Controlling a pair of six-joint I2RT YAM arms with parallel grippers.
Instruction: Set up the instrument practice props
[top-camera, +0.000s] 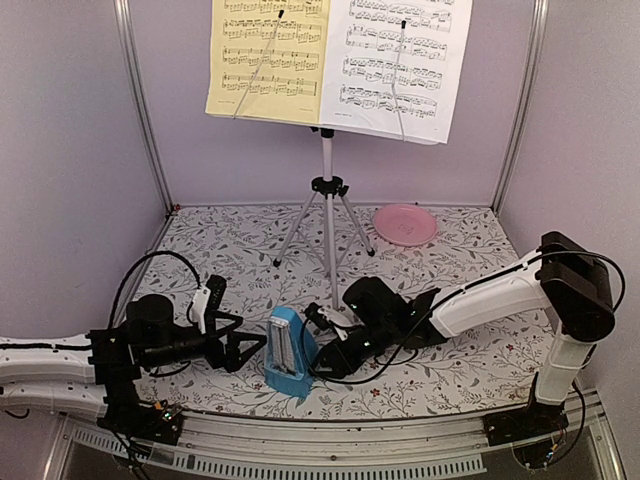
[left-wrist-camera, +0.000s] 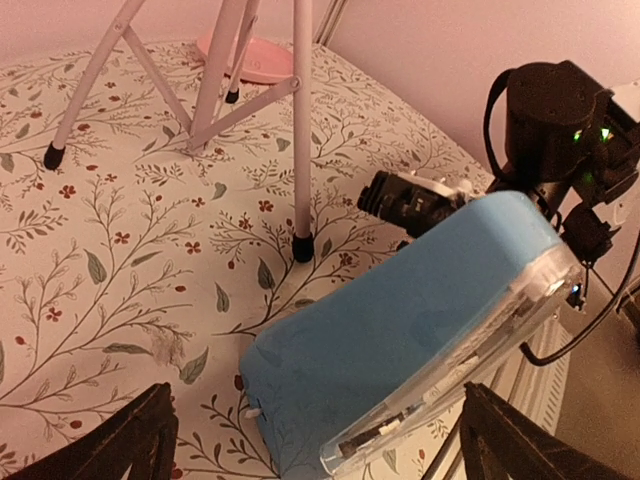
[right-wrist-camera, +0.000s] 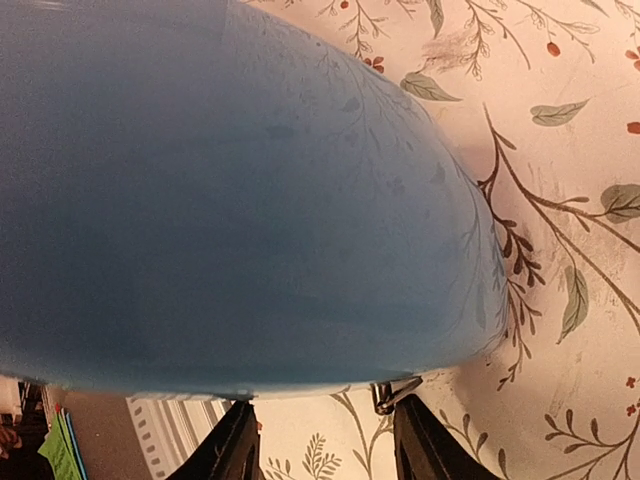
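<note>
The blue metronome (top-camera: 288, 355) stands on the floral table near the front, between my two grippers. My left gripper (top-camera: 250, 350) is open at its left side; in the left wrist view the metronome (left-wrist-camera: 400, 330) fills the space ahead of the wide-spread left gripper (left-wrist-camera: 320, 445). My right gripper (top-camera: 322, 352) is open at its right side; in the right wrist view the metronome (right-wrist-camera: 230, 190) lies just beyond the right gripper (right-wrist-camera: 325, 440). The music stand (top-camera: 327, 200) stands behind on tripod legs, holding the yellow sheet (top-camera: 265, 60) and the white sheet (top-camera: 395, 65).
A pink plate (top-camera: 404, 223) lies at the back right, also in the left wrist view (left-wrist-camera: 255, 60). The tripod's near leg (left-wrist-camera: 300, 130) ends just behind the metronome. Lilac walls close in the back and sides. A metal rail runs along the front edge.
</note>
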